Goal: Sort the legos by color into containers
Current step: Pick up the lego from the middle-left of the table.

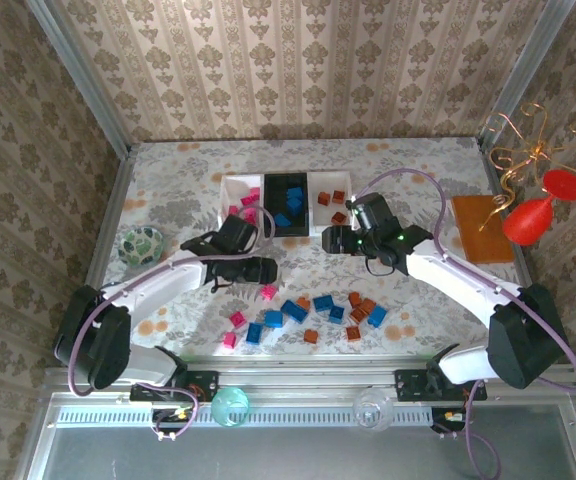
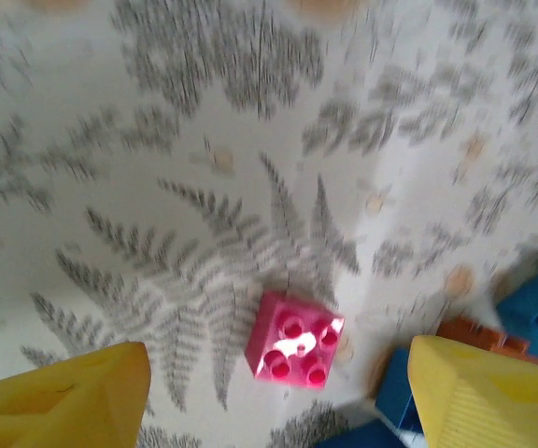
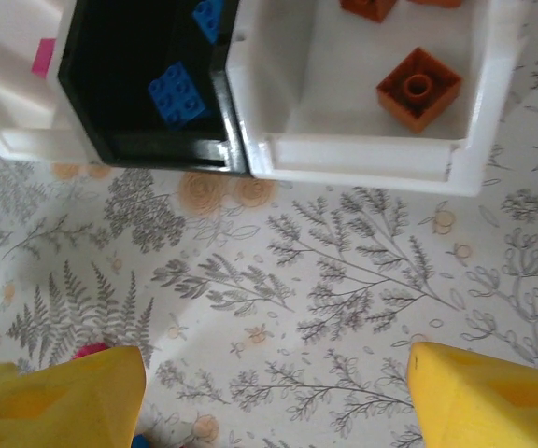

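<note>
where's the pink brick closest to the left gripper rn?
Left wrist view: pink brick lies loose on the tablecloth, centred just ahead of the left gripper's open fingers. From above, it's beside blue bricks.

Loose legos (image 1: 294, 310) on table (image 1: 418, 180), before containers (image 1: 238, 192)

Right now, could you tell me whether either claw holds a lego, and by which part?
Nothing is held. The left claw is open over a pink lego lying on the table; the right claw is open, empty.
</note>
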Controlling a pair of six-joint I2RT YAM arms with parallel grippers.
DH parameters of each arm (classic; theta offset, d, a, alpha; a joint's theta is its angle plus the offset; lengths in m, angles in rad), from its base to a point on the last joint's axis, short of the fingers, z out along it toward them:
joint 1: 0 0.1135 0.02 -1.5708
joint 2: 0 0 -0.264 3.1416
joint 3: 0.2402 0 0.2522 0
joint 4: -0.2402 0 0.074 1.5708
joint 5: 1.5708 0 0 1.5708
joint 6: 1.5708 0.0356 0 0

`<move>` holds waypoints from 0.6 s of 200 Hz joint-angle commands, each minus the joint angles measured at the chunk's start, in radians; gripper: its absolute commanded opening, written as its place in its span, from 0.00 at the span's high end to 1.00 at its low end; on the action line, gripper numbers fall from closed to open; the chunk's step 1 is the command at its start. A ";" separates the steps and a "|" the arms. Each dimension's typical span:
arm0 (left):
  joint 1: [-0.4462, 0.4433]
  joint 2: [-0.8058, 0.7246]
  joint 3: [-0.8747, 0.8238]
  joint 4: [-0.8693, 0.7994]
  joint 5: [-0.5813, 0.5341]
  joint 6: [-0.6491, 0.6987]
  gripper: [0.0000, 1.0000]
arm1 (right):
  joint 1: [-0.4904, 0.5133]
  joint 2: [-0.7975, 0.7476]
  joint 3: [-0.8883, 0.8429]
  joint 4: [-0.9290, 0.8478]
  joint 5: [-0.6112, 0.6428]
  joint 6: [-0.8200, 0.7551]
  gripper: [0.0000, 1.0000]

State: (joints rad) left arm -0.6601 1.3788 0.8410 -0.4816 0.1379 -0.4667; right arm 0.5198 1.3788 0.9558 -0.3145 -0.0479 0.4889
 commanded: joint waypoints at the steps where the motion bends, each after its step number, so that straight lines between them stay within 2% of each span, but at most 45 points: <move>1: -0.029 -0.003 -0.025 -0.023 0.002 0.008 0.26 | 0.008 -0.015 -0.009 0.007 -0.015 -0.027 0.24; 67: -0.111 0.149 0.018 0.004 -0.049 0.043 0.33 | 0.009 -0.039 0.001 -0.020 0.017 -0.030 0.24; 120: -0.115 0.213 0.036 0.039 -0.057 0.065 0.51 | 0.009 -0.037 0.001 -0.020 0.030 -0.027 0.24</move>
State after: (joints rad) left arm -0.7708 1.5723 0.8482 -0.4595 0.0944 -0.4248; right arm 0.5247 1.3609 0.9562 -0.3180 -0.0479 0.4736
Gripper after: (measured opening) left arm 0.518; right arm 0.761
